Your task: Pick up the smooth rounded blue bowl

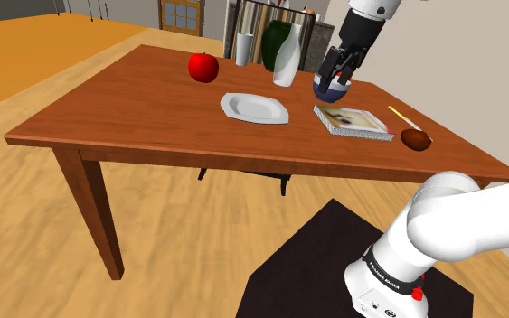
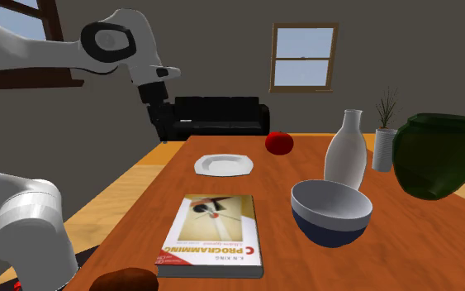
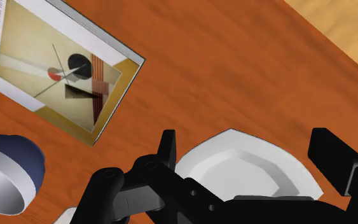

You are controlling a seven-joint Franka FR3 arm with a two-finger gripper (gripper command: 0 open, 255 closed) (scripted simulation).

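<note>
the gripper hangs in the air above the wooden table, its two black fingers standing well apart with nothing between them; in the wrist view the white plate lies on the tabletop far below the gap, untouched. the blue bowl sits upright on the table, dark blue outside and pale grey inside, apart from the gripper and not held. in the second exterior view it rests just beside the book, whose cover shows an abstract design and red lettering, and in front of a tall white vase. a large dark green vase stands near the white one, and a small white vase with a twiggy plant sits between them, farther back. a red apple lies beyond the plate, well apart from the bowl. a brown rounded thing with a thin yellow stick behind it rests near the table edge beside the book.
</note>
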